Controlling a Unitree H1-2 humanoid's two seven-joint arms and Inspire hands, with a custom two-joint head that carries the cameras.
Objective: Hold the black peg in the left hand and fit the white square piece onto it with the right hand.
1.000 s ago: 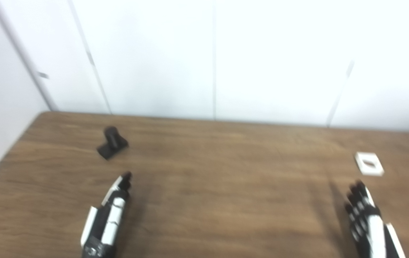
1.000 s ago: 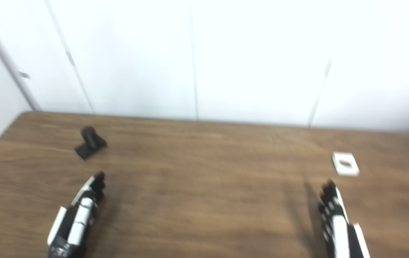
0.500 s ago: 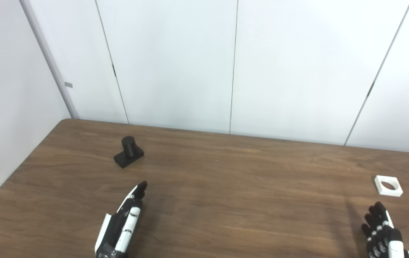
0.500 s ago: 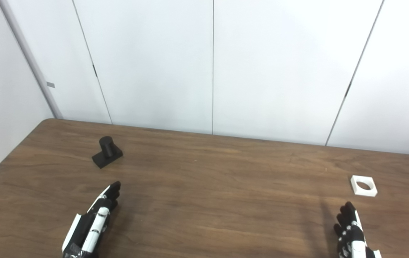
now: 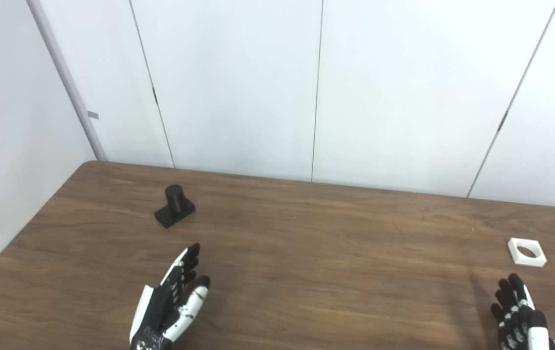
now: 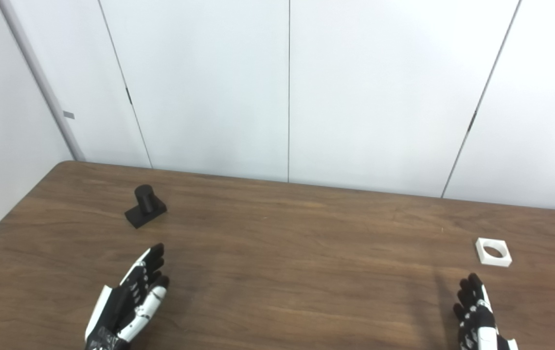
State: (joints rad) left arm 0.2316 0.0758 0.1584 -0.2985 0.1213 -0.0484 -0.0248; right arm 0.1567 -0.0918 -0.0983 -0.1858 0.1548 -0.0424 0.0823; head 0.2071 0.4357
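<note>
- The black peg [image 5: 174,213] stands upright on its square base at the far left of the wooden bench [image 5: 306,253], untouched and well apart from both hands.
- The white square piece [image 5: 527,252] lies flat near the right edge, its round hole facing up.
- The left hand [image 5: 172,304] hovers low over the bench short of the peg, palm turned inward, fingers [image 5: 187,260] stretched forward and thumb splayed out to the side; it holds nothing.
- The right hand [image 5: 520,318] sits at the bottom right corner, just short of the white piece, fingers extended and slightly apart, also empty (its lower half is cut off by the picture edge).
- The step in hand looks like the left hand's reach for the peg. To do it well, I would keep the thumb wide, come in level with the base and close on the base, leaving the post free and upright for the hole.
- A grip high on the post would probably block the white piece from seating.
- Against half a second earlier, the left hand has rolled and its thumb has swung out, where before it showed edge-on with the thumb in plain sight along the fingers.
- The right hand, the peg and the white piece sit where they did then; the view has not shifted.
</note>
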